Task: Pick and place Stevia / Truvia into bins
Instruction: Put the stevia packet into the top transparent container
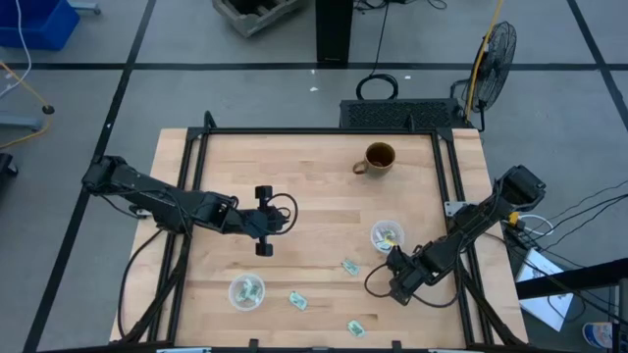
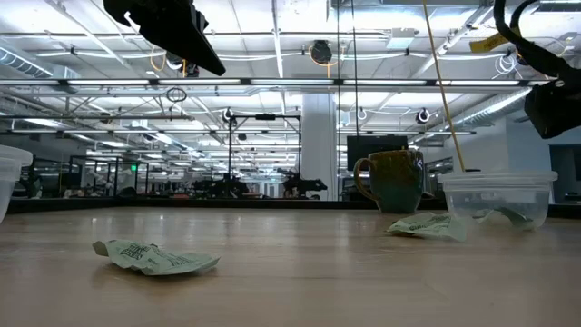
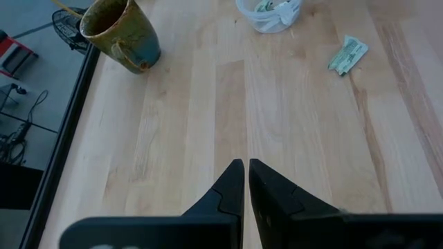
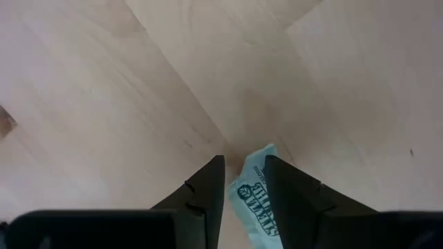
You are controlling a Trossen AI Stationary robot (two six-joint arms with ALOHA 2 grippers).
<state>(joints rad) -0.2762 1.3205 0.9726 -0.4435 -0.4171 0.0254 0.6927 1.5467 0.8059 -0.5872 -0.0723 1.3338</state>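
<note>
Three pale green and white Stevia packets lie flat on the wooden table (image 1: 324, 201): one (image 1: 348, 266) beside the right clear cup (image 1: 387, 236), one (image 1: 297, 300) next to the left clear cup (image 1: 246, 291), one (image 1: 356, 328) at the near edge. Both cups hold packets. My right gripper (image 4: 245, 169) hangs above the table, near the right cup, closing on another packet (image 4: 253, 188). My left gripper (image 3: 246, 169) hovers shut and empty over the table's middle (image 1: 263, 224). My right gripper has a Stevia packet between its two fingers, coming from above and pointing down. The packet's free end (image 4: 263, 153) sticks out just past the fingertips. It is still lying on the table.
A brown mug (image 1: 378, 158) stands near the far edge, beyond the right cup. Black frame rails (image 1: 449, 186) run along the table's sides. In the low view a crumpled packet (image 2: 154, 257) lies near left, another (image 2: 425, 225) leans by the right cup (image 2: 499, 195).
</note>
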